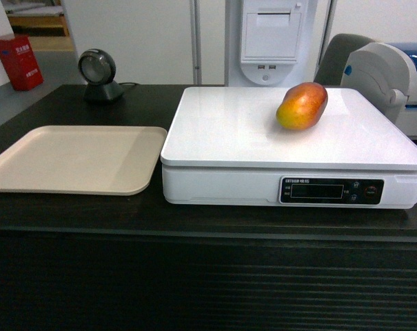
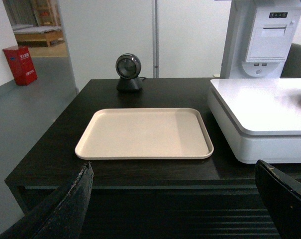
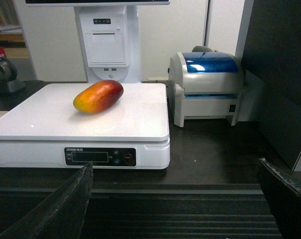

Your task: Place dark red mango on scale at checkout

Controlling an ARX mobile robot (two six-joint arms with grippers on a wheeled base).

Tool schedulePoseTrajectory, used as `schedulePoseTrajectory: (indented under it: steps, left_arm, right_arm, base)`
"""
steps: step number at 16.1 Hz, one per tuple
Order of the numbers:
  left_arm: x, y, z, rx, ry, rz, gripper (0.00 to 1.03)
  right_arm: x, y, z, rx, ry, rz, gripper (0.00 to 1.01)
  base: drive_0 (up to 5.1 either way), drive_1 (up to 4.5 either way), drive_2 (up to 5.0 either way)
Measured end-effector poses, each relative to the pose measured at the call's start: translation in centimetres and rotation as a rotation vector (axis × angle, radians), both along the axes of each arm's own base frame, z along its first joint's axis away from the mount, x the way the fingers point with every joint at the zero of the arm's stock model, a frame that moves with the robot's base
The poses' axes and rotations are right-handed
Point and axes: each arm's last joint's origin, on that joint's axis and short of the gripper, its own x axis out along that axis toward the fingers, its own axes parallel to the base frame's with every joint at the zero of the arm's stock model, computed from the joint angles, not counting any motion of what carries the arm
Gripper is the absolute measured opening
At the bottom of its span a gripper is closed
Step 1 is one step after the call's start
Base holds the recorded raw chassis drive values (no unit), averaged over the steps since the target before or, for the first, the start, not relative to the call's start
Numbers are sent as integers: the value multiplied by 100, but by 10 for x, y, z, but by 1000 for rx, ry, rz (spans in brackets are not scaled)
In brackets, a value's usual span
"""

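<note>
Resting place: the dark red mango (image 1: 302, 105) lies on its side on the white platform of the scale (image 1: 229, 131), toward the back right of it, touching nothing else.
Colouring: dark red at the end toward the back, orange-yellow at the end toward the front.
Handling: likely firm, fairly heavy for its size and smooth-skinned, so it could slip or roll; squeezing hard would bruise it.
Hold: best taken across the narrow middle, pads on the two long flanks, not on the tapered ends.
Task standing: judged done, since the fruit sits free on the platform.
Left gripper (image 2: 175, 199): wide open, holding nothing, low in front of the counter edge.
Right gripper (image 3: 175, 199): wide open too, empty, well apart from the fruit.
Checkout (image 1: 194, 221): dark flat top with a ribbed front, carrying everything.
Beige tray (image 1: 70, 157): just beside the scale on its left, nothing in it.
Scanner (image 1: 100, 74): upright behind the tray.
Label printer (image 3: 206, 85): just right of the scale, lid closed.
</note>
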Motion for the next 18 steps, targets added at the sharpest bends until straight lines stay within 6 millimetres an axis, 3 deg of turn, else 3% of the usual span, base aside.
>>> schedulePoseTrajectory:
  steps: [18]
  left_arm:
    - [0,0,0,0,1,0,98]
  right_arm:
    - [0,0,0,0,0,0,98]
  base:
    - [0,0,0]
